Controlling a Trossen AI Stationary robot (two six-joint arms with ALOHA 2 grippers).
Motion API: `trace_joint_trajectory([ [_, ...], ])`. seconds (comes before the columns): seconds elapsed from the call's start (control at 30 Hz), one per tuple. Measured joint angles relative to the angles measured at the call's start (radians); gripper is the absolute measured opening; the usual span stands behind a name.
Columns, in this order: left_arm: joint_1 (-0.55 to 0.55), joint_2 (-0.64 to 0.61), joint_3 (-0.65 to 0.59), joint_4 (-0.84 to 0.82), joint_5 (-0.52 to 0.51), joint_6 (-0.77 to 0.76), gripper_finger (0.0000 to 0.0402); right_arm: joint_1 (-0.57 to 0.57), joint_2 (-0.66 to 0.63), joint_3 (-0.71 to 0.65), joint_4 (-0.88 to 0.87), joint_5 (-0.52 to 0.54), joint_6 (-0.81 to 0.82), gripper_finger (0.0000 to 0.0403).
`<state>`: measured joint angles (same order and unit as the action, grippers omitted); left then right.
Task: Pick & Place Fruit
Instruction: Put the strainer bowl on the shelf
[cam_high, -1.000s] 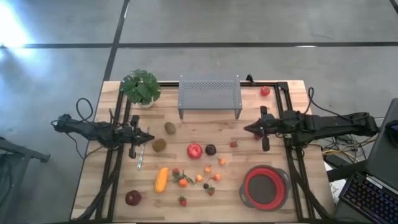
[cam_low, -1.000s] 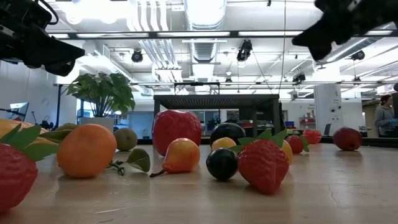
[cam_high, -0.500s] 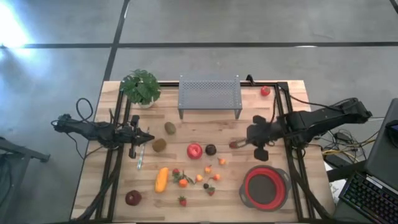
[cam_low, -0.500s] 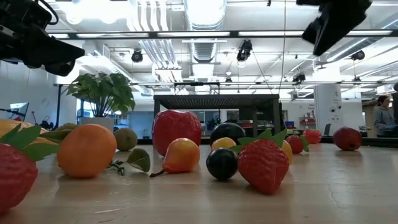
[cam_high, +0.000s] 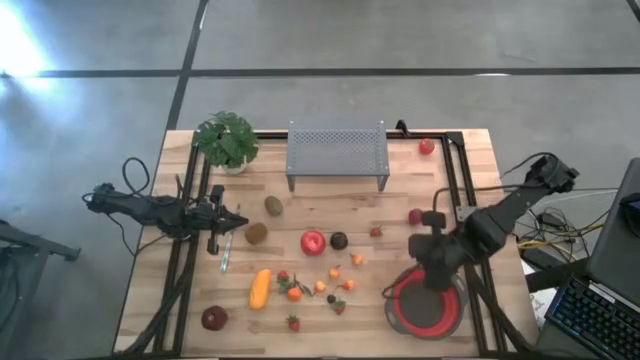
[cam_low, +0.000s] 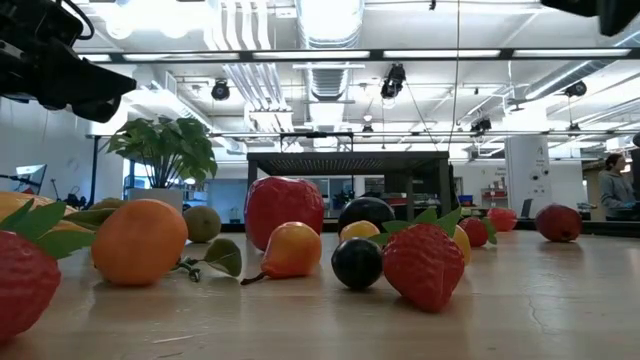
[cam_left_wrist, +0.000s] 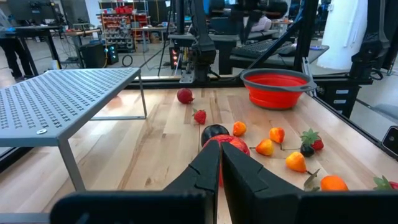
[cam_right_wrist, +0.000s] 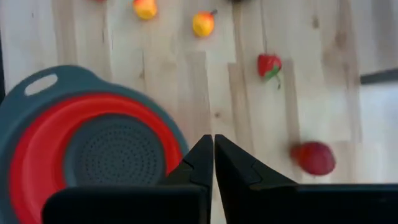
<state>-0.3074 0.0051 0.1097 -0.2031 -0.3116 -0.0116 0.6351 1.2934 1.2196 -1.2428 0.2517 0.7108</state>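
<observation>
Swinging from beside the perforated grey metal shelf (cam_high: 338, 152), right gripper (cam_high: 437, 283) now hangs over the round red colander bowl (cam_high: 428, 303), pinched closed and empty, no fruit delivered.

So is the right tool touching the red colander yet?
Apart. In the right wrist view the shut right tool hangs above the red colander, whose rim and mesh floor lie well below the fingertips. Nothing is between them.

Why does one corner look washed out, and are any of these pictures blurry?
High view: bright glare whitens the floor in the top left corner. Low view: ceiling lights blow out white. Right wrist view: the red colander and strawberry look soft. Left wrist view: fairly crisp.
</observation>
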Motion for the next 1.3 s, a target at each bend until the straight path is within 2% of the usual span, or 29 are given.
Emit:
trace_joint_trajectory([
  [0.13,0.000,0.000,0.000,0.000,0.000,0.000,0.0021,0.038,0.021,-0.033,-0.010,-0.016,0.102,0.0055],
  [0.4,0.000,0.000,0.000,0.000,0.000,0.000,0.0021,0.049,0.018,-0.142,-0.012,-0.080,0.190,0.0163],
  [0.57,0.000,0.000,0.000,0.000,0.000,0.000,0.0021,0.059,-0.010,-0.209,-0.010,-0.135,0.240,0.0207],
  [1.03,0.000,0.000,0.000,0.000,0.000,0.000,0.0021,0.070,-0.023,-0.310,0.036,-0.176,0.347,0.0259],
  [1.3,0.000,0.000,0.000,0.000,0.000,0.000,0.0021,0.070,-0.023,-0.312,0.080,-0.184,0.329,0.0260],
])
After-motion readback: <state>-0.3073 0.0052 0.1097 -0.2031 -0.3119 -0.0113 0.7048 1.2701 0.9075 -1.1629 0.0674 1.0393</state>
